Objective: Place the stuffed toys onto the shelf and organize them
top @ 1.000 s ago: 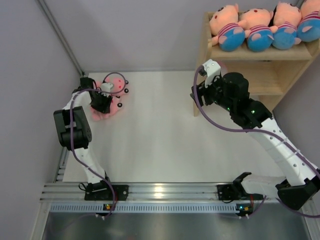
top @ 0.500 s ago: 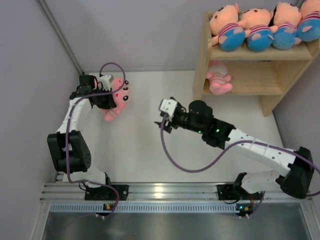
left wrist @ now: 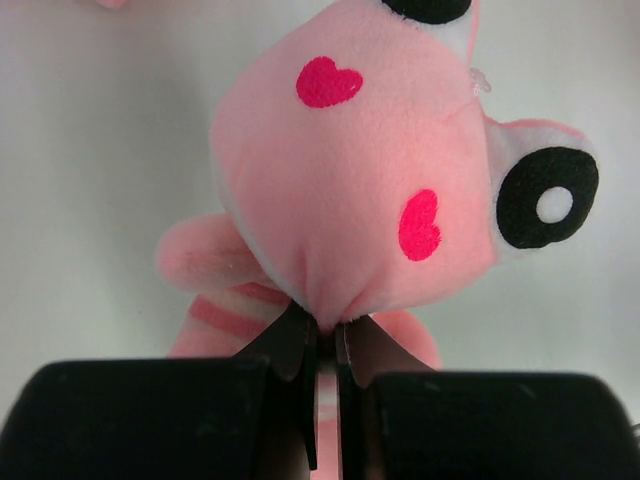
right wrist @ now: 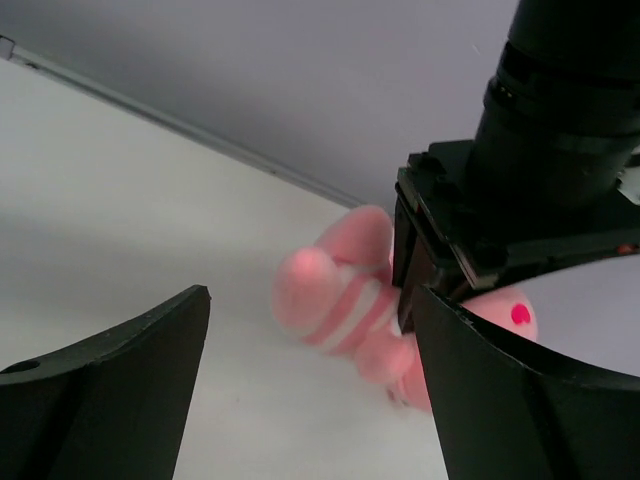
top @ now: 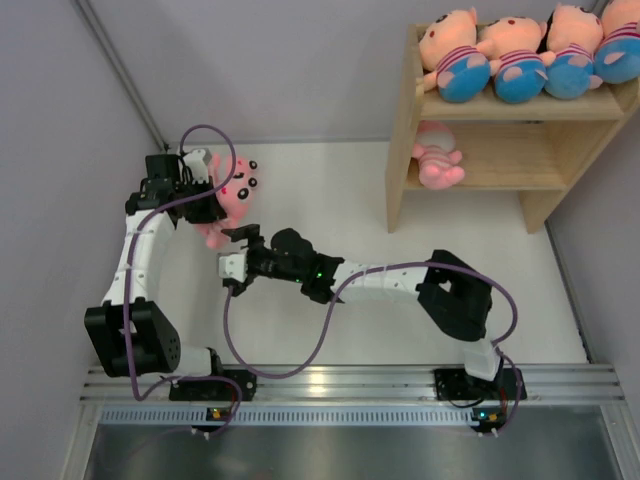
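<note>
L arm is bent at elbow, wrist reaching well left of shelf (top: pixel 404 112). L gripper (left wrist: pixel 320 338) is pinched shut on head fabric of pink toy (left wrist: pixel 352 175). R arm is stretched low, away from shelf, toward that toy. R gripper (top: pixel 233 263) is held wide apart, empty, just short of toy. Four peach-faced toys (top: pixel 520 50) are lined on shelf top; one pink doll (top: pixel 437 162) is laid on lower tier.

White arms (top: pixel 383 284) with black joints carry looping purple cables (top: pixel 207 127).

pink toy (left wrist: pixel 350 180) with body mostly hidden behind left gripper (left wrist: pixel 325 335), rightmost top-tier toy (top: pixel 621 50) cut by frame edge
</note>
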You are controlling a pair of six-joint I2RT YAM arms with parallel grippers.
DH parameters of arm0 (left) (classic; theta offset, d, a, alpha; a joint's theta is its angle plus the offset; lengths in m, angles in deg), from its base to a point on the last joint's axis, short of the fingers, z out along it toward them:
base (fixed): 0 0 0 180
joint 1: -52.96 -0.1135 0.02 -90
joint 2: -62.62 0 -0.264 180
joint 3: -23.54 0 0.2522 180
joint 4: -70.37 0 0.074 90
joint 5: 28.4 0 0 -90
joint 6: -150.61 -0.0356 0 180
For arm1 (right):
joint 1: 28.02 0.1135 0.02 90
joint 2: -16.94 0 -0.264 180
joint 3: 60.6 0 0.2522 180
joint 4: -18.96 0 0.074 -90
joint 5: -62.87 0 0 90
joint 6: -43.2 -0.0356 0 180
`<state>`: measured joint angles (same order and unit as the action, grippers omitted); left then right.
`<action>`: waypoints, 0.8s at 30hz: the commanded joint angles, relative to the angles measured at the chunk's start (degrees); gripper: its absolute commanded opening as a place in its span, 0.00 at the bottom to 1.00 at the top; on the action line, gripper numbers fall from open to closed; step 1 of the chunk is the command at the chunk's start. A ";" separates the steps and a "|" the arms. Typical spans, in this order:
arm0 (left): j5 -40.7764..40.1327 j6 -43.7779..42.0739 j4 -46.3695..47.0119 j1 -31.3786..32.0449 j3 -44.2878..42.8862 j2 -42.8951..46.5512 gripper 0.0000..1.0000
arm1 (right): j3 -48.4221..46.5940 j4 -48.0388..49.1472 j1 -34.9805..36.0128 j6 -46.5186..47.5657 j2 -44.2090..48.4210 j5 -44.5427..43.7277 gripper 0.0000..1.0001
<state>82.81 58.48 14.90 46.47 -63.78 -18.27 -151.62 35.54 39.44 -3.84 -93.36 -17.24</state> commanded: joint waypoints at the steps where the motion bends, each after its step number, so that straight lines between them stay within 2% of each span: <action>1: 1.72 2.30 -0.03 -0.02 0.43 3.98 0.00 | -10.36 0.95 1.18 6.25 -5.44 -1.27 0.82; 5: 3.31 4.85 -0.03 -0.11 0.79 4.33 0.00 | -14.41 -1.60 1.18 8.53 -9.66 -3.56 0.83; 11: 4.19 5.82 -0.03 -0.20 -0.27 3.63 0.00 | -14.50 -3.80 1.36 10.56 -12.48 -5.93 0.81; 16: 3.93 5.82 -0.03 -0.29 -0.97 3.62 0.00 | -16.08 -6.97 1.36 13.37 -15.29 -9.26 0.76; 20: 4.01 5.65 -0.12 -0.29 -0.97 4.41 0.00 | -21.52 -8.98 1.36 12.50 -19.68 -17.61 0.59; 22: 4.36 5.47 -0.47 -0.29 -0.97 4.68 0.00 | -24.25 -11.96 1.36 11.62 -20.65 -19.81 0.45; 23: 4.36 5.47 -0.47 -0.37 -0.71 4.94 0.00 | -25.91 -13.72 1.36 11.36 -21.18 -20.34 0.37; 24: 4.36 5.47 -0.47 -0.37 -0.62 5.03 0.00 | -26.10 -14.00 1.36 11.27 -21.18 -20.87 0.17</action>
<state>84.87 63.27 14.59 46.15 -63.45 -15.64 -174.07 26.98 40.47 9.10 -113.03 -32.51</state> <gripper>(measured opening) 0.068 0.267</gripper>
